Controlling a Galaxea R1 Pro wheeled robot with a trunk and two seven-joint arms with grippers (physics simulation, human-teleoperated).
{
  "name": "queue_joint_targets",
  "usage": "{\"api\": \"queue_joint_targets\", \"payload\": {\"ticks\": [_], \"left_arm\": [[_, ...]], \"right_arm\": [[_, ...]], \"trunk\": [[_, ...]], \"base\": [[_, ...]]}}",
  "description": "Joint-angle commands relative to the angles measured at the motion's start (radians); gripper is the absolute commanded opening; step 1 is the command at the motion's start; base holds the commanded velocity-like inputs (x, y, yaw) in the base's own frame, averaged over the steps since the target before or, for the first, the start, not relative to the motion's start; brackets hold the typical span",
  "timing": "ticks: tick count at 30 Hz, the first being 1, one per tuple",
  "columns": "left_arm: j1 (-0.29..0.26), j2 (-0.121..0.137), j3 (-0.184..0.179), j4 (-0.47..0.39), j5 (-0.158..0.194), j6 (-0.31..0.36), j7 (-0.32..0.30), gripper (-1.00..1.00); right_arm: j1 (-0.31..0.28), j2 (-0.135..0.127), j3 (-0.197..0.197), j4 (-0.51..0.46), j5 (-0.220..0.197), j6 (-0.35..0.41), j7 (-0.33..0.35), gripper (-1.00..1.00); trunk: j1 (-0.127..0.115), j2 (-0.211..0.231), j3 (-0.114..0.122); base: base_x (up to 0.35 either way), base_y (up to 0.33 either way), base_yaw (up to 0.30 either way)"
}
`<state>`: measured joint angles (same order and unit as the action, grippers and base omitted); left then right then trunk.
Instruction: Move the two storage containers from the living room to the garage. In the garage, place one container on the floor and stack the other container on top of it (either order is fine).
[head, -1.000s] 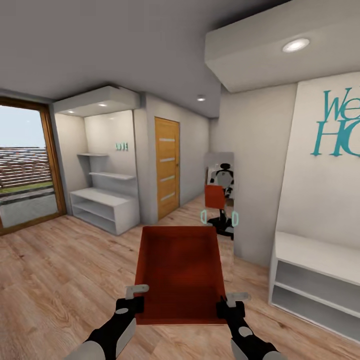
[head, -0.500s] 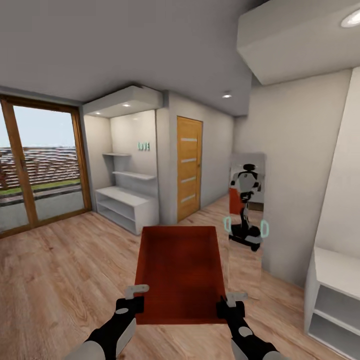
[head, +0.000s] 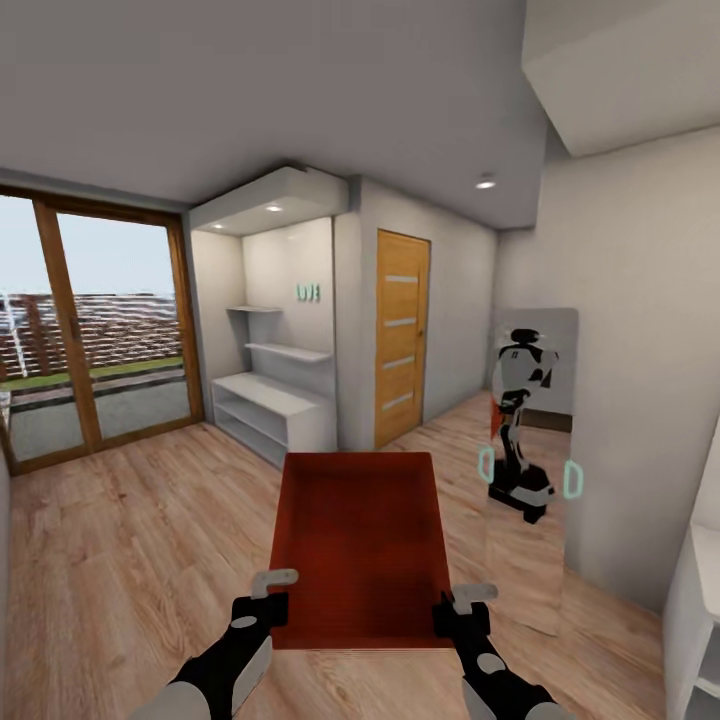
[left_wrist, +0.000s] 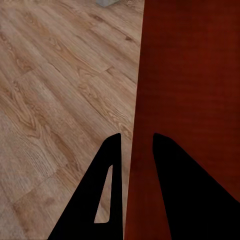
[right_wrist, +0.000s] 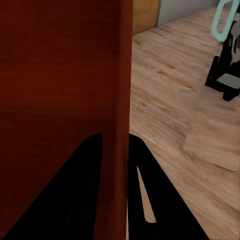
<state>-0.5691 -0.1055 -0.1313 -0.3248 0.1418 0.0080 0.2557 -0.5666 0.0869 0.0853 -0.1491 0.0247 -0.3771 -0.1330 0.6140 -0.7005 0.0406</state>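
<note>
A red-orange storage container (head: 360, 545) hangs in front of me over the light wood-plank floor, held between both arms. My left gripper (head: 272, 592) is shut on its left wall, one finger inside and one outside (left_wrist: 131, 150). My right gripper (head: 462, 606) is shut on its right wall in the same way (right_wrist: 116, 142). The container's inside looks empty. No second container is in view. The garage is out of view.
A wall mirror (head: 530, 470) at the right reflects me. A wooden door (head: 401, 335) stands ahead, with white shelves (head: 275, 400) in an alcove to its left. Glass patio doors (head: 95, 335) are at the far left. A white unit (head: 695, 620) edges in at the right.
The whole view has swung to the left: door, shelves and mirror have shifted rightward in the picture, and more of the patio doors shows. The container and both grippers hold the same pose.
</note>
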Motion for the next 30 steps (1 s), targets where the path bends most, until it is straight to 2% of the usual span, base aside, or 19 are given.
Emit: {"api": "queue_joint_targets", "payload": {"ticks": [1,30], "left_arm": [[0.000,0.013,-0.001,0.001,0.015,0.002,0.011,-1.00],[0.000,0.013,-0.001,0.001,0.015,0.001,0.011,-1.00]], "right_arm": [[-0.001,-0.003,-0.028,-0.002,0.003,-0.003,-0.011,-1.00],[-0.001,-0.002,-0.028,-0.002,0.003,-0.003,-0.013,-1.00]], "trunk": [[0.001,0.000,0.000],[0.001,0.000,0.000]], "base": [[0.322,0.000,0.002],[0.322,0.000,0.000]]}}
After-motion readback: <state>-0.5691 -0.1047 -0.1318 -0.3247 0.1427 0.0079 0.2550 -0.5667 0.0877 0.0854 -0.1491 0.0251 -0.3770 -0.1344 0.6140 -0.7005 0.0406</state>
